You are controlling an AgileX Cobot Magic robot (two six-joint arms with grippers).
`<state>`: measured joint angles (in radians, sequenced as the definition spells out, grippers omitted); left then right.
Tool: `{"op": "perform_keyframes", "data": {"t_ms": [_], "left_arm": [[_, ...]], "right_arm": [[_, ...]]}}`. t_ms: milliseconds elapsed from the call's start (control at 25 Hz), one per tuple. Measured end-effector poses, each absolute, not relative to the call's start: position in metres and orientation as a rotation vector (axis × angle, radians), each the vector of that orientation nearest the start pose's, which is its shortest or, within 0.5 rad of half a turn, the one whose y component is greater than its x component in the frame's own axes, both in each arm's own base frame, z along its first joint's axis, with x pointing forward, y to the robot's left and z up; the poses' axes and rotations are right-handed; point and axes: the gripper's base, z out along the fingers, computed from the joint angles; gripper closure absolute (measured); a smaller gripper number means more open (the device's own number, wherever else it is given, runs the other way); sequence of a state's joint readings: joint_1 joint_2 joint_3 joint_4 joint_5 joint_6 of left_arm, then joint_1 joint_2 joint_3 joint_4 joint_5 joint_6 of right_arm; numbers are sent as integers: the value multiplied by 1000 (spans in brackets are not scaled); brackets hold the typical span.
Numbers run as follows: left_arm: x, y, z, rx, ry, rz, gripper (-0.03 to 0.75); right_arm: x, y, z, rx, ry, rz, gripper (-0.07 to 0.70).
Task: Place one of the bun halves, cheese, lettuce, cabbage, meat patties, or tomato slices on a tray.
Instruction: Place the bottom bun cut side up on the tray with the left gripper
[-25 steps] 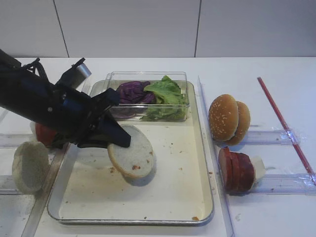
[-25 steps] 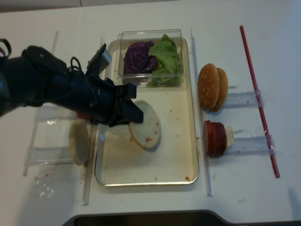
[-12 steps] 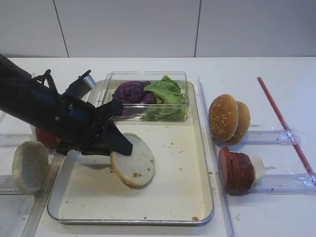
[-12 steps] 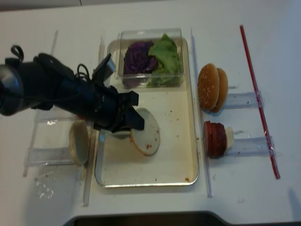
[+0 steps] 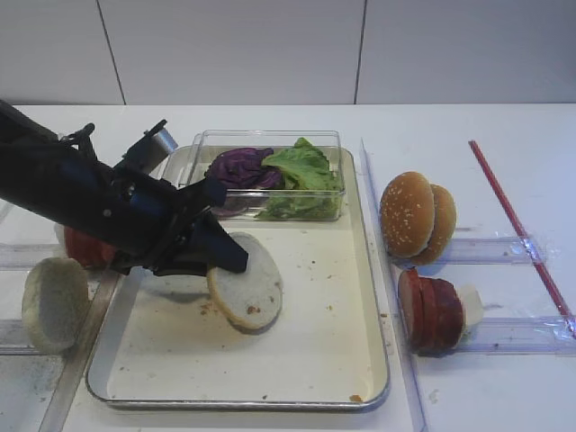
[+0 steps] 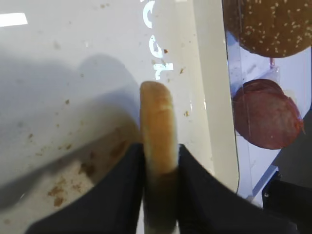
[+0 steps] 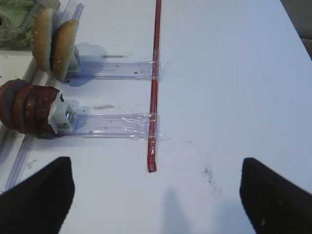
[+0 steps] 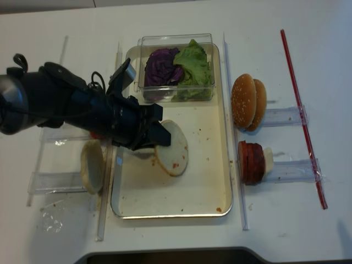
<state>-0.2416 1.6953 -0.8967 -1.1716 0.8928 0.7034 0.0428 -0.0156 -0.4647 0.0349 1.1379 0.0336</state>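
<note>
Now the step is the release: the left tool point(image 5: 216, 255) grasps the bun half point(image 5: 247, 285) by its edge, low over the floor of the tray point(image 5: 306, 360). To do it well, the jaws should part only once the bun's lower edge rests on the tray, so it tips flat instead of rolling on its rim; then the tool should back away toward the left, clear of the clear box holding cabbage point(image 5: 236, 166) and lettuce point(image 5: 301, 166).

In the left wrist view the bun half point(image 6: 158, 146) stands edge-on between the two dark fingers point(image 6: 126, 195), which press both its faces. Whether its far edge already touches the tray is hard to tell, though from above it appears tilted, nearly lying down. It sits about midway between the tray's left and right sides, just in front of the tool's tips. The right tool point(image 7: 156, 195) hangs released over bare desk point(image 7: 229, 73).
</note>
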Motion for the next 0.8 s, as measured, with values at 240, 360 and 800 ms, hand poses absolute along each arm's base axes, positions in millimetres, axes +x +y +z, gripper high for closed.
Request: {"op": "perform_keyframes", "data": {"t_ms": [240, 360, 800], "left_arm": [[279, -136, 194, 185, 2690, -1250, 493], [279, -136, 194, 190, 2690, -1248, 424], [277, -135, 191, 262, 2702, -1205, 209]], "right_arm": [[-7, 3, 261, -13, 2142, 87, -55], [-7, 3, 261, -13, 2142, 87, -55], [-7, 3, 261, -13, 2142, 87, -55]]}}
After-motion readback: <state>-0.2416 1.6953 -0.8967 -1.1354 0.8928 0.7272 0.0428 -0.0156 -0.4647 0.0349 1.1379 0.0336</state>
